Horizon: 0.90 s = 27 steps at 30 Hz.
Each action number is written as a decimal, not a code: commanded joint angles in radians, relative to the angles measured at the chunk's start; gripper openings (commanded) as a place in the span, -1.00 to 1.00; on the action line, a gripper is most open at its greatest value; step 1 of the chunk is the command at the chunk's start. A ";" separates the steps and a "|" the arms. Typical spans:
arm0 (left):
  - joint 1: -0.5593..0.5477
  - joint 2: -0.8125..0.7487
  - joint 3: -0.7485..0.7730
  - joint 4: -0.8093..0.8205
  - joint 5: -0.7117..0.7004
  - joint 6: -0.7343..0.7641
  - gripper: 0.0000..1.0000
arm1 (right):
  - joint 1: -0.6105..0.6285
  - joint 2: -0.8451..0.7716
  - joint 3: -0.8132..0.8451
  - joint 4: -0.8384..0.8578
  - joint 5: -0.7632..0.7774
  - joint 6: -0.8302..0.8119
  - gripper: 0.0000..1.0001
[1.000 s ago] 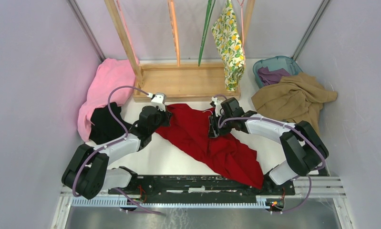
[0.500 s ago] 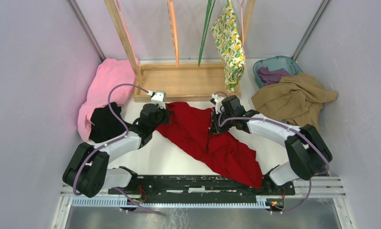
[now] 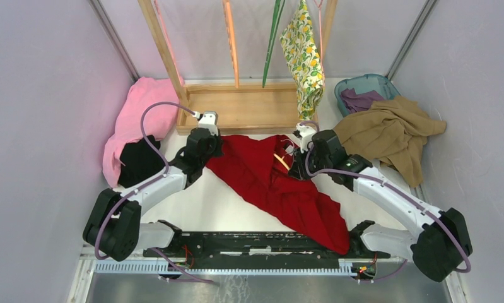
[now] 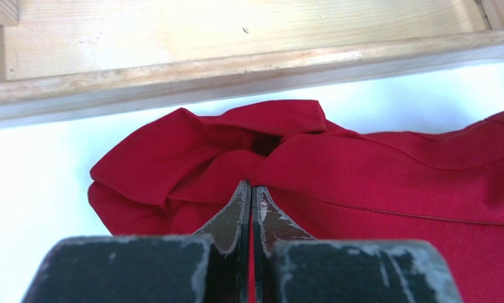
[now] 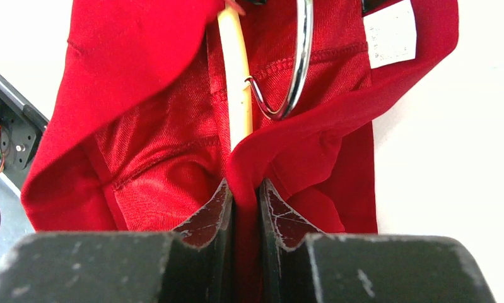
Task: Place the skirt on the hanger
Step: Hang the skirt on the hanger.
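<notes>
The lemon-print skirt hangs from the wooden rack at the back, draped beside the thin pink hanger. Both grippers are lower down, at a red sleeved garment spread on the table. My left gripper is shut on a fold at the garment's left corner. My right gripper is shut on a raised fold of red fabric at the neck. An orange-yellow hanger with a metal hook lies inside that neck opening.
The rack's wooden base stands just behind the red garment. A green hanger and an orange one hang on the rack. Pink cloth and black cloth lie left; a tan garment and teal basket lie right.
My right gripper closed on the red fabric and rose with it, its arm swinging out. The left gripper kept its hold and shifted slightly back.
</notes>
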<state>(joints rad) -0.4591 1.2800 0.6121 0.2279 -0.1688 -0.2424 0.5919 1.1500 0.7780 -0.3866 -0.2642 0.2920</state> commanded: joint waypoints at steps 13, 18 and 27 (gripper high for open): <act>0.018 -0.115 0.070 -0.054 0.001 -0.052 -0.52 | 0.015 -0.181 0.166 -0.111 0.039 0.012 -0.98; 0.018 -0.186 0.088 -0.102 0.010 -0.063 -0.36 | 0.020 -0.174 0.246 -0.118 0.055 0.006 -0.98; 0.017 -0.283 0.122 -0.208 -0.020 -0.099 -0.35 | 0.024 -0.181 0.422 -0.150 0.085 0.022 -0.98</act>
<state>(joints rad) -0.4446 1.0431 0.6804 0.0566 -0.1776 -0.2955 0.6090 1.0061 1.0657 -0.6113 -0.2012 0.2939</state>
